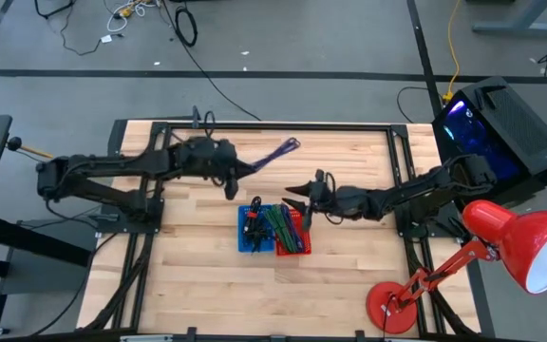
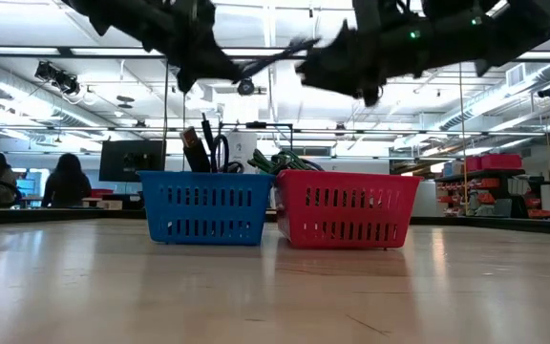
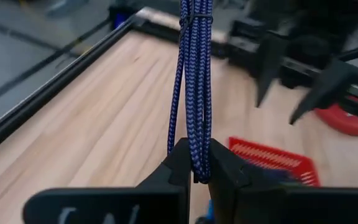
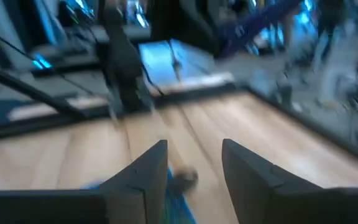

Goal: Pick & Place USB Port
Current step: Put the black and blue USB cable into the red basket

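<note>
two baskets and a purple cable up in the air

near the middle of the wooden table [image 1: 198, 275] two little baskets sit side by side, touching. from above, the blue basket [image 1: 251, 228] is on the left and the red basket [image 1: 292, 233] is on the right. the blue basket holds dark cables and plugs, and some of them stick up over its rim in the low view. the red basket holds a bundle of cables too, green ones and darker ones, heaped above its rim. which plug is which is too small to tell.

the left gripper [image 1: 247, 167] is up above the table, behind the baskets. its fingers are squeezed tight on a purple braided cable [image 1: 275, 153]. the cable is folded into a bunch with a small tie around it, and it sticks out past the claw toward the far edge of the table. it hangs in the air and does not touch the wood or the baskets.

the right gripper [image 1: 295, 202] floats high above the red basket's far edge. its two fingers stand apart and nothing is between them.

a red lamp [image 1: 501, 242] stands at the right front corner of the table. a black box with blue lights [image 1: 497, 119] sits past the right edge. far behind the table, people sit in the room.
</note>
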Robot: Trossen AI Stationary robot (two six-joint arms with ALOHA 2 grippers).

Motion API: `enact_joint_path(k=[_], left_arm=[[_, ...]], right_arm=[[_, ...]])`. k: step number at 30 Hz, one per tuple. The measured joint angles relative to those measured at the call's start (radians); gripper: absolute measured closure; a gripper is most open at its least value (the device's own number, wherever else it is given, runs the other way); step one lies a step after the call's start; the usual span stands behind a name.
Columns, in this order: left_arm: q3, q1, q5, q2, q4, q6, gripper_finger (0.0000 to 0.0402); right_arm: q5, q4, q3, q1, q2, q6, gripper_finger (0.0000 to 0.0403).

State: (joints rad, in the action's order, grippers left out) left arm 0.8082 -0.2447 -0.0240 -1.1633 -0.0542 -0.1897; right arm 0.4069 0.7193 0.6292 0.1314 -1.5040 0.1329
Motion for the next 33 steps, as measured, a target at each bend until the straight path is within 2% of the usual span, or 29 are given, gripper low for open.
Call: enact_joint_path(k=[4,8,11,20,33], left_arm=[[-0.018,0.077,0.045,0.000,0.106,0.045,0.0372],[-0.056,0.138,0.106,0.000,0.265,0.095,0.0372],[-0.068,0.166,0.127,0.000,0.323,0.118,0.0372],[-0.071,0.200,0.159,-0.007,0.343,0.137,0.0372],[-0.071,0.251,0.174,-0.008,0.353,0.144,0.0372]], right_arm=[[-0.094,0.136,0.000,-0.041,0.000,-0.084,0.0247],[-0.220,0.214,0.000,-0.085,0.000,-0.082,0.0247],[-0.283,0.255,0.000,-0.112,0.000,-0.077,0.0247],[-0.386,0.437,0.000,-0.167,0.000,-0.092,0.0247],[-0.401,0.549,0.001,-0.222,0.000,-0.089,0.0247]])
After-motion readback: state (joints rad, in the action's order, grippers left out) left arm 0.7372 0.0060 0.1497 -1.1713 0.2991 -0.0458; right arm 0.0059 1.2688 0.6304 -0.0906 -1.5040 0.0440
